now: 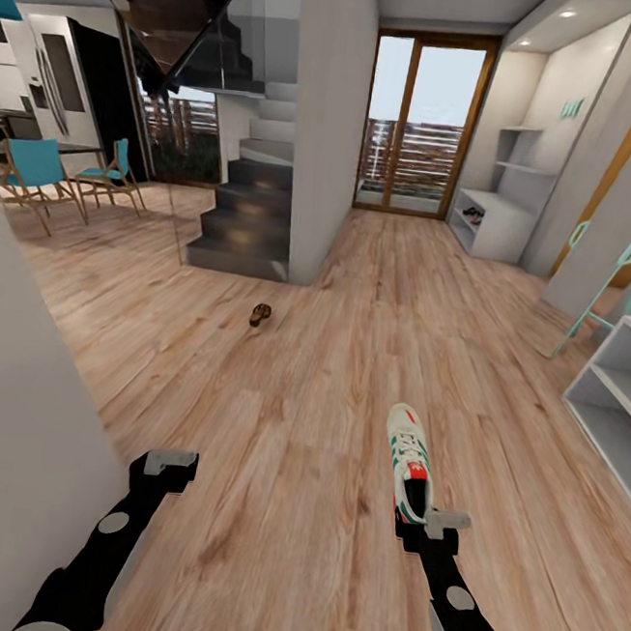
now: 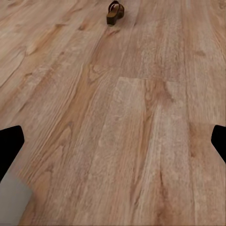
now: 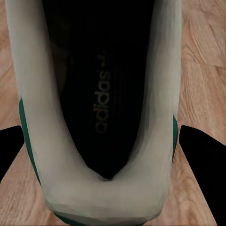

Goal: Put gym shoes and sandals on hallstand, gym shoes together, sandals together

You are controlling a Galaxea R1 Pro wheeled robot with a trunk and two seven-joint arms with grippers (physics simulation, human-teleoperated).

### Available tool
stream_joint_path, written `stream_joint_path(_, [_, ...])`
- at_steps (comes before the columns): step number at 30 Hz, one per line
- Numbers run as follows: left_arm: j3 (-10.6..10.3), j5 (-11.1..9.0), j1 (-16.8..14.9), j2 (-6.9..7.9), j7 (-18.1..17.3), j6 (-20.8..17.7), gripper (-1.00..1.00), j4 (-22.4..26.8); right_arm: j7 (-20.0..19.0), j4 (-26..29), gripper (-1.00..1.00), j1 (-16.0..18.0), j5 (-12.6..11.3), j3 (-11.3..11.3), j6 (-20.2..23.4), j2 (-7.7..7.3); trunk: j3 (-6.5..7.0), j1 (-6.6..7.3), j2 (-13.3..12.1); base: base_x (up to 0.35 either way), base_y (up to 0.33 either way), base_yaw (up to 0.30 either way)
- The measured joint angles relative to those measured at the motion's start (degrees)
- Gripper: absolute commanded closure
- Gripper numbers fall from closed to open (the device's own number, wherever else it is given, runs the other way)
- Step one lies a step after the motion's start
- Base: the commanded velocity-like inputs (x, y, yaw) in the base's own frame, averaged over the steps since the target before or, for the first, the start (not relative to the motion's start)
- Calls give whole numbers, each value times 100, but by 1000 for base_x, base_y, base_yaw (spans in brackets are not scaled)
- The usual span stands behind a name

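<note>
One white gym shoe (image 1: 408,453) with green stripes and a red-orange patch points away from me over the corridor floor (image 1: 292,449). My right gripper (image 1: 427,522) is at its heel. In the right wrist view the fingers (image 3: 200,157) press both sides of the heel of the gym shoe (image 3: 99,188), so the gripper is shut on it. A dark brown sandal (image 1: 261,315) lies farther off near the stairs and also appears as the sandal (image 2: 114,12). My left gripper (image 1: 172,463) hangs open over bare planks. The low white hallstand (image 1: 495,227) stands far right by the glass door, with small dark things on its shelf.
A grey staircase (image 1: 250,202) and a white pillar (image 1: 327,113) stand ahead on the left. A white wall (image 1: 15,401) is close on my left. Another white open-shelved unit (image 1: 629,387) and a teal frame (image 1: 622,260) sit at the right. Blue chairs (image 1: 39,170) are far left.
</note>
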State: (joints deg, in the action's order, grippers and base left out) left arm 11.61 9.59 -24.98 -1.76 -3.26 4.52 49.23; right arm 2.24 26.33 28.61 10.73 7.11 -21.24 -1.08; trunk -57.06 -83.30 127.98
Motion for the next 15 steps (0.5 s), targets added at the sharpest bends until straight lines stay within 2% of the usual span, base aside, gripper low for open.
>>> stream_joint_path(15, [0, 0, -2, 0, 0, 0, -100, 0, 0, 0, 100, 0, 0, 0, 3, 0, 0, 0, 0, 338, 0, 0])
